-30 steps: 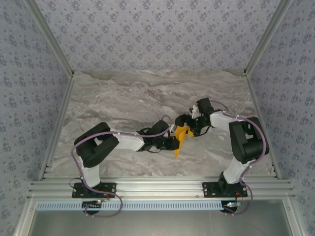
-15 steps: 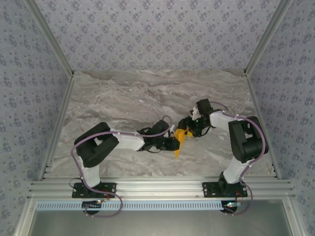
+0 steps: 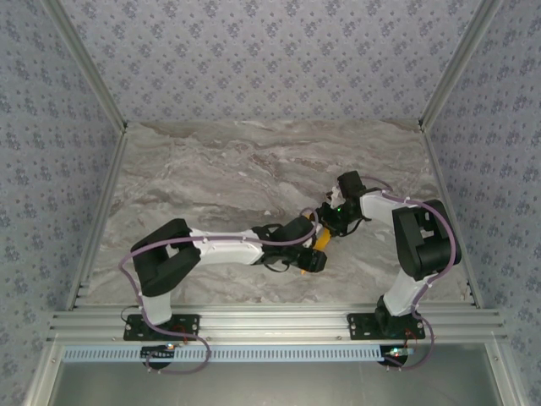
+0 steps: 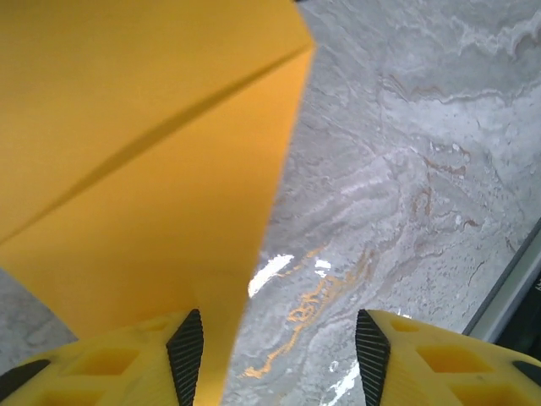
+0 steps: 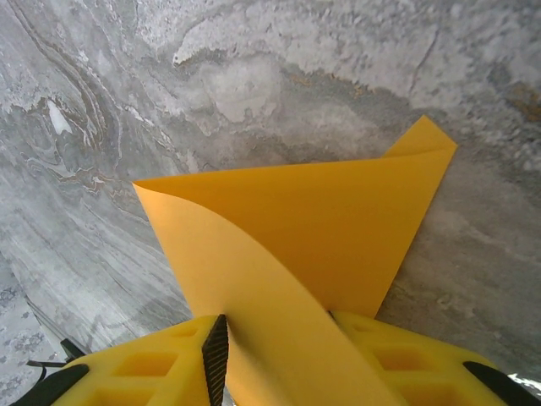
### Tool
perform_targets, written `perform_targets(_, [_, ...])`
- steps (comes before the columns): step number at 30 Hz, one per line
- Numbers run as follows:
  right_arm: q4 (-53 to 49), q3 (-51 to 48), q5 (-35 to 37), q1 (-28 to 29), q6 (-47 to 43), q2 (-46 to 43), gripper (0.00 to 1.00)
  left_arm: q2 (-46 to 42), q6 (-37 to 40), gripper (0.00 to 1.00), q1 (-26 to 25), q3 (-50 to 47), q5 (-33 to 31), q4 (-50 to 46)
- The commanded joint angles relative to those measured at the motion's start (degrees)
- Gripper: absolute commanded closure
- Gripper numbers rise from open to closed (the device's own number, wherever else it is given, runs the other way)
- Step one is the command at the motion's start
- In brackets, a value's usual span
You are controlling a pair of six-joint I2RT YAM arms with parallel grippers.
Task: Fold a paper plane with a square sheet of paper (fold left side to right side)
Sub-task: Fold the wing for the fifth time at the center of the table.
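The square sheet of paper (image 5: 338, 211) is orange-yellow and partly folded. One part lies on the marble table and a flap curls up between the fingers of my right gripper (image 5: 275, 351). Those jaws stand partly apart around the flap, and the paper hides the right pad. In the top view the paper (image 3: 322, 239) shows as a small orange strip between my right gripper (image 3: 326, 222) and my left gripper (image 3: 314, 260). My left gripper (image 4: 279, 355) is open, with the paper (image 4: 152, 169) rising just beside its left pad (image 4: 186, 347) and bare table between the pads.
The grey marble table (image 3: 220, 178) lies open to the left and back. A metal rail (image 4: 507, 288) runs along the table's edge near the left gripper. Patterned walls close in three sides.
My left gripper has opened, let go of the paper and slid right toward the near edge. My right gripper has narrowed around the raised flap. The paper has dropped lower.
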Motion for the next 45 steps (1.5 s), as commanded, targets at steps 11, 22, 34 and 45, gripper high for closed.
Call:
perform_targets(11, [-1.77,0.77,-0.54,0.08,-0.09,0.23,0.64,5.49,5.94,0.4,-4.4,11.71,-17.65,-18.68])
perform_targets(22, [-1.7,0.98,-0.72,0.2,-0.22,0.99,0.65,8.36,5.87,0.46,-4.51,13.86,-18.92,-20.12])
perform_targets(34, [-2.0,1.16,-0.65,0.52,-0.4,1.49,0.64,8.58,7.07,0.46,-5.97,16.76,-24.12,-23.82])
perform_targets(45, [-1.89,1.34,-0.74,0.83,-0.31,1.53,0.65,11.14,7.43,0.49,-6.39,18.79,-23.58,-24.64])
